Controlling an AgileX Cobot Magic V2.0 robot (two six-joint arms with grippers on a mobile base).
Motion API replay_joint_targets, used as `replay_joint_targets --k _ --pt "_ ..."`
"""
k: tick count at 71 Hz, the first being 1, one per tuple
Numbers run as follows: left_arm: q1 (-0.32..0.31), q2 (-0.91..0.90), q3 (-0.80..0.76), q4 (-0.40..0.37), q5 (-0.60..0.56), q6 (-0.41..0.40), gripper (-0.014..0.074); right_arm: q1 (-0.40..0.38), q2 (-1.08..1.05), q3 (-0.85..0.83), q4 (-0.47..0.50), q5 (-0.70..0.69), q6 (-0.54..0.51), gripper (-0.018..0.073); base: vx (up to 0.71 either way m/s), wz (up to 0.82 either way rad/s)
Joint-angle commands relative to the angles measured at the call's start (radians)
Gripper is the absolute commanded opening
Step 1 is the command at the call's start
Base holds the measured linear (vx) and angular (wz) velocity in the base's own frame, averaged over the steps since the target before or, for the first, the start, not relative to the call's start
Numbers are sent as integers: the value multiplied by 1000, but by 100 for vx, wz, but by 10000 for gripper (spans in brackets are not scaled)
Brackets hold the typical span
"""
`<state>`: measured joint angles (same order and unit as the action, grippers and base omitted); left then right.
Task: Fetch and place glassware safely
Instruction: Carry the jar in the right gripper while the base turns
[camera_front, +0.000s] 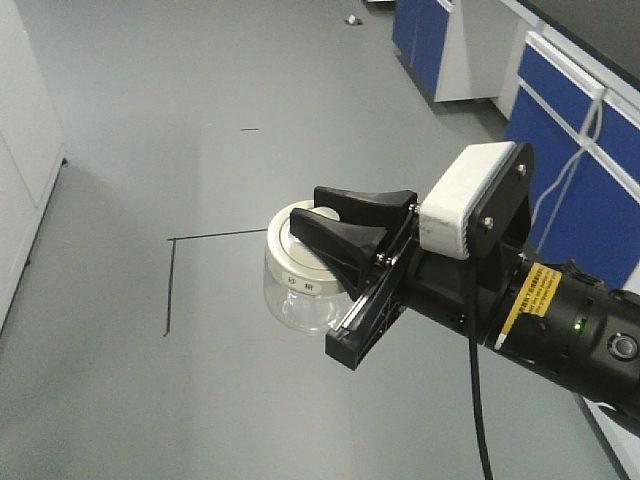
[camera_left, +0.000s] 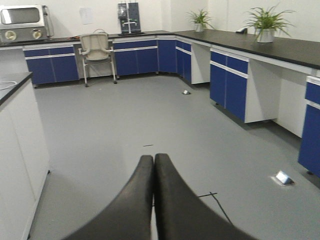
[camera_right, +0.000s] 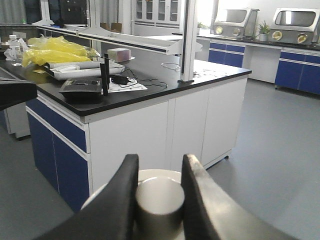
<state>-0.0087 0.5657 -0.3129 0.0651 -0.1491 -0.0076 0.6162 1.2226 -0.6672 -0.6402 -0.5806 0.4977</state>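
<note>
Glass jar (camera_front: 296, 298) aloft in right pincer (camera_front: 305, 203)

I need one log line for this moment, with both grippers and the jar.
left gripper: shut, empty | right gripper: shut on jar knob | jar: held above floor, lid on

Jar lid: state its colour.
The lid is cream-white, with small dark marks on its rim; the exterior front-facing view shows it best.
</note>
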Motion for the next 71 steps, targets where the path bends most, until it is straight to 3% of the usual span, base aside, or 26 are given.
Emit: replay_joint_targets --k 1,71 --pt "-6 -2 -26 -7 -71 -10 -7 1 -32 -31 26 -90 -3 -3 16 25" --pt "-6 -2 -26 -7 -71 -10 -7 1 -32 -31 26 -89 -3 -3 31 10"
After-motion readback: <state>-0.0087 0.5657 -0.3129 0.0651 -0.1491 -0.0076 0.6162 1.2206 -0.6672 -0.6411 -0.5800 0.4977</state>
